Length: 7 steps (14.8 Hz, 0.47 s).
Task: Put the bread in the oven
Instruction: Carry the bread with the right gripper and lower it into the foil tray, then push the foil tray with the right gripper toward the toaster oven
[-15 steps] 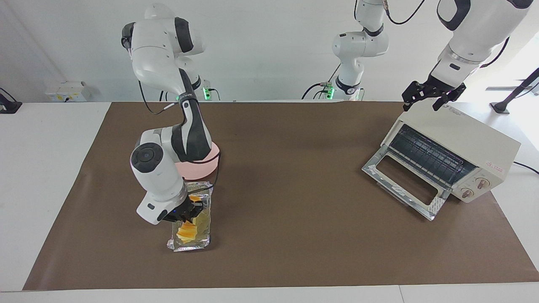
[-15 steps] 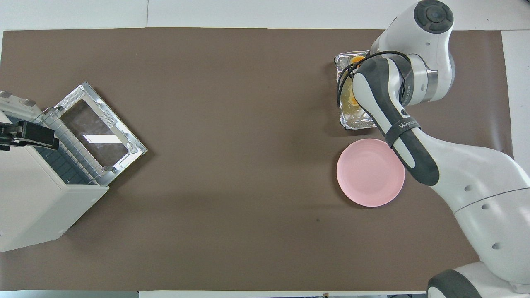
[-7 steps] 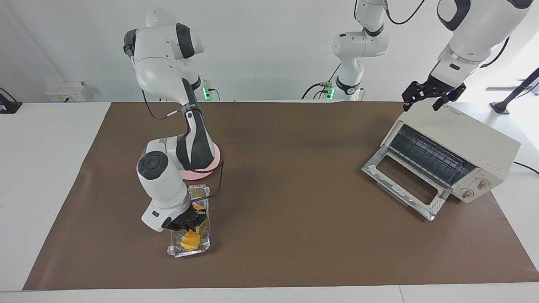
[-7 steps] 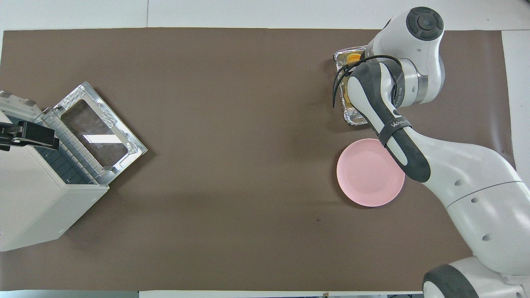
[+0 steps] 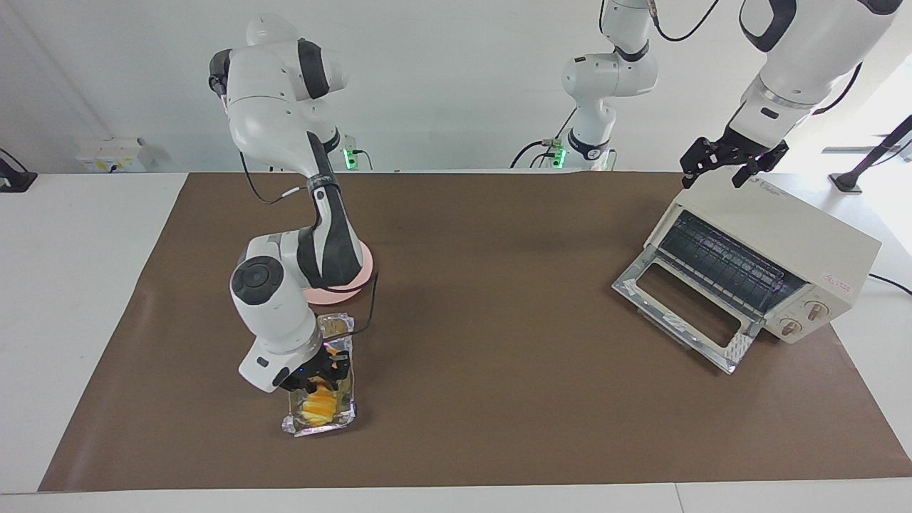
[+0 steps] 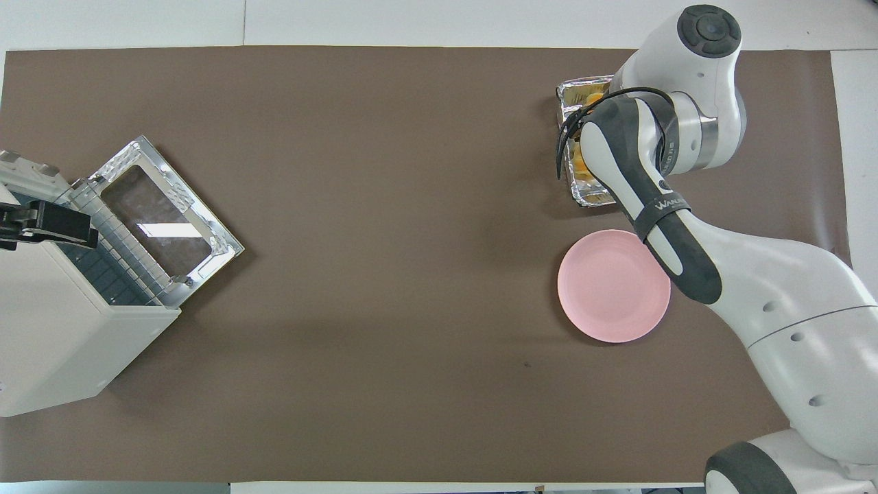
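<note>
Bread [image 5: 318,405] lay in the silver foil tray [image 5: 318,425], on the brown mat [image 5: 499,399] at the right arm's end of the counter [image 5: 71,285]. The tray sat close to the mat's edge farthest from the robots, with the pink plate [image 6: 610,288] just beside it, nearer to the robots. The right claw [image 5: 322,376] was down in the tray, right over the bread. I could not tell how wide its fingers were, or if they had hold of the bread.

A wide bare stretch of mat lay between the tray and the oven [image 5: 784,249]. The oven sat at the left arm's end, hanging a bit over the mat's edge. Its glass door [image 5: 684,313] lay open, flat on the mat, and its wire rack [image 5: 727,263] was bare. The left claw [image 5: 719,165] waited over the oven's top, wide open and holding nothing.
</note>
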Each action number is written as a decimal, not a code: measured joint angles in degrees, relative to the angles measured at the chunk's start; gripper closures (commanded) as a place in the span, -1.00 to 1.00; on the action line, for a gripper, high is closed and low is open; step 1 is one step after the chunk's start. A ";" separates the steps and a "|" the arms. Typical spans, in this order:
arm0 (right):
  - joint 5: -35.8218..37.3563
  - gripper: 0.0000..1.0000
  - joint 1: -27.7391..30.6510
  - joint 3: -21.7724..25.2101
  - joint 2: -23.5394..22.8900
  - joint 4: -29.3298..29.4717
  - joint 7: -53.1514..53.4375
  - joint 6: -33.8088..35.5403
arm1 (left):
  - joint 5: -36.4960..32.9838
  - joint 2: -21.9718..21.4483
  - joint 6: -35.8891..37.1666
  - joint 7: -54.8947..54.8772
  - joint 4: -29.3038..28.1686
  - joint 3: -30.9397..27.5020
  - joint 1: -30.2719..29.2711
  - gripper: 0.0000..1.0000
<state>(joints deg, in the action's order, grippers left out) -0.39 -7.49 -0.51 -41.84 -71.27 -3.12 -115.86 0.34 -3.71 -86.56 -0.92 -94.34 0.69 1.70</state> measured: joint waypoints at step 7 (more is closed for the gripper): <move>0.63 -0.93 2.84 0.10 0.82 2.77 -5.81 3.54 | 0.00 0.00 0.00 0.00 0.00 0.00 0.00 -1.00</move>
<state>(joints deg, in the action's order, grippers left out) 0.23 -4.65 -0.41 -41.02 -68.50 -8.93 -112.32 0.34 -3.71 -86.56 -0.92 -94.34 0.69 1.70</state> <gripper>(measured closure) 0.013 0.000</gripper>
